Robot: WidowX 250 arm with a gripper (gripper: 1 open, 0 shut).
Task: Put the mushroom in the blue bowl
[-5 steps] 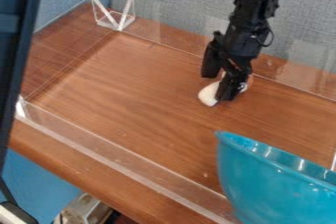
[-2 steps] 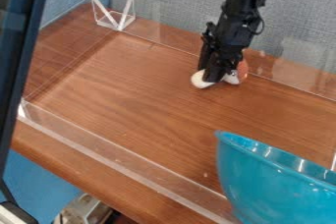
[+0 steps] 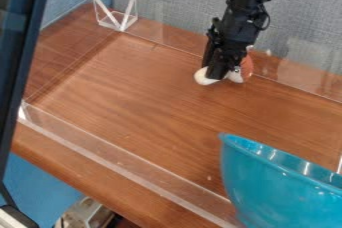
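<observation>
- Because the mushroom [image 3: 221,74] is a small toy, it is probably very light and easy to lift.
- It lies on its side on the wooden table [image 3: 120,82], near the far edge and a bit toward the right, with its cream stem on one side and its red-brown cap on the other.
- The gripper [image 3: 218,70] points down onto the mushroom and is clamped tight on its middle.
- The toy looks smooth and round, so it could slip or roll out if the squeeze is off to one side.
- The middle, where stem meets cap, looks like the best place to hold it.
- It does not look easy to break.
- The blue bowl [image 3: 283,184] sits at the near right corner, well apart from the mushroom.
- The bowl is wide, so dropping the toy in should be easy.
</observation>
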